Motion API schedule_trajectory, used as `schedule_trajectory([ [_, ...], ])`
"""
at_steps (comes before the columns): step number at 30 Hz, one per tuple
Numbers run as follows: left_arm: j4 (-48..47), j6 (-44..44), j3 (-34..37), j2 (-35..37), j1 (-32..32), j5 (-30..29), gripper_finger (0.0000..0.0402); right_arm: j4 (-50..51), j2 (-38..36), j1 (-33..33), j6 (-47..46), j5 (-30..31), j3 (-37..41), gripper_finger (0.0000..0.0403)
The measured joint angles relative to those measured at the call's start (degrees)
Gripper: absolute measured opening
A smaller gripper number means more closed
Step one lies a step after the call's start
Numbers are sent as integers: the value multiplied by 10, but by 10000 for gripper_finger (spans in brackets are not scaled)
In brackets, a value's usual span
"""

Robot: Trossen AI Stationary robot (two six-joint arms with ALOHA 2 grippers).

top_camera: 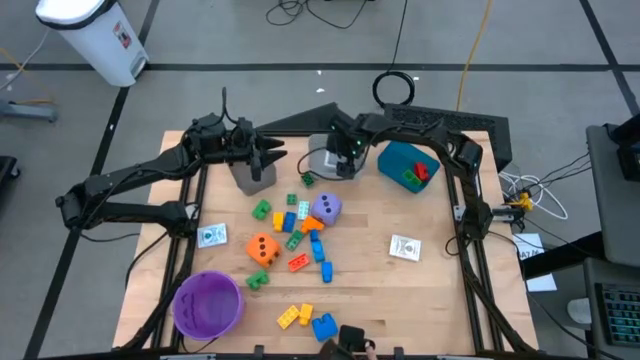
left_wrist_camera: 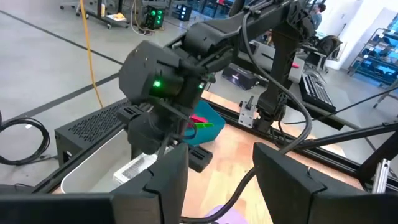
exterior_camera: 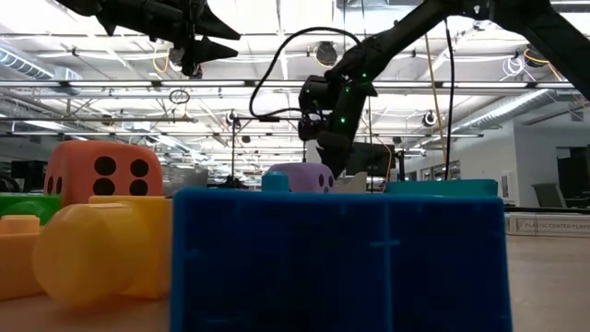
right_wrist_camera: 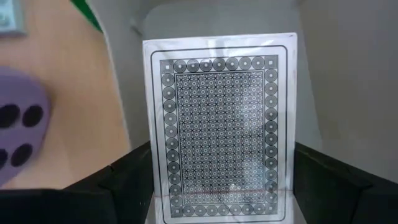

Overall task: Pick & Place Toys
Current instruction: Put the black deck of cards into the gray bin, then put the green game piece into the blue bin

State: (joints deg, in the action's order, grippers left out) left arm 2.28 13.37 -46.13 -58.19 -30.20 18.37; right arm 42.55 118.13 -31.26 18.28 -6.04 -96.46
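My right gripper (top_camera: 345,158) is shut on a whitish card with a patterned back (right_wrist_camera: 219,124), in the white bin (top_camera: 322,162) at the table's far middle. The card also shows in the left wrist view (left_wrist_camera: 134,168), held flat at the right gripper's fingertips, down in the bin. My left gripper (left_wrist_camera: 214,186) is open and empty, raised above the grey bin (top_camera: 250,178). The purple die (top_camera: 326,208), the orange die (top_camera: 263,249) and several small bricks (top_camera: 300,228) lie on the table's middle. Two more cards (top_camera: 212,235) (top_camera: 405,247) lie flat on the table. My right gripper pinches the card by its two long sides between its two fingers (right_wrist_camera: 118,186). The fingers point down from above. The card is held flat between their tips, low inside the white bin.
A teal bin (top_camera: 398,160) with a red and a green piece stands at the far right. A purple round bowl (top_camera: 208,303) stands at the near left. Yellow and blue bricks (top_camera: 310,320) lie near the front edge. A blue brick (exterior_camera: 336,258) fills the low view.
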Motion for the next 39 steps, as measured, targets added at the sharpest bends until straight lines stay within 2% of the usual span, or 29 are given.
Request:
schedule_trajectory([
  [4, 0, -1, 0, 0, 0, 0, 189, -29, 0, 5, -10, 33, 13, 310],
  [7, 0, -1, 0, 0, 0, 0, 189, -42, 0, 6, -11, 58, 13, 349],
  [11, 0, 6, 0, 0, 0, 0, 189, -41, -13, 6, -12, 60, 13, 389],
  [22, -29, -1, 0, 1, 0, 8, 189, -56, -160, 46, -12, 40, 13, 390],
  [27, -138, 6, 0, 30, 2, 58, 189, -56, -205, 81, -41, 42, 12, 390],
  [31, -282, 36, 0, 35, 27, 59, 189, -59, -219, 97, -88, 45, 12, 390],
  [34, -373, 75, 0, 35, 51, 45, 189, -76, -219, 105, -119, 47, 21, 390],
  [39, -480, 139, 0, 35, 103, -39, 189, -124, -218, 112, -157, 45, 78, 391],
])
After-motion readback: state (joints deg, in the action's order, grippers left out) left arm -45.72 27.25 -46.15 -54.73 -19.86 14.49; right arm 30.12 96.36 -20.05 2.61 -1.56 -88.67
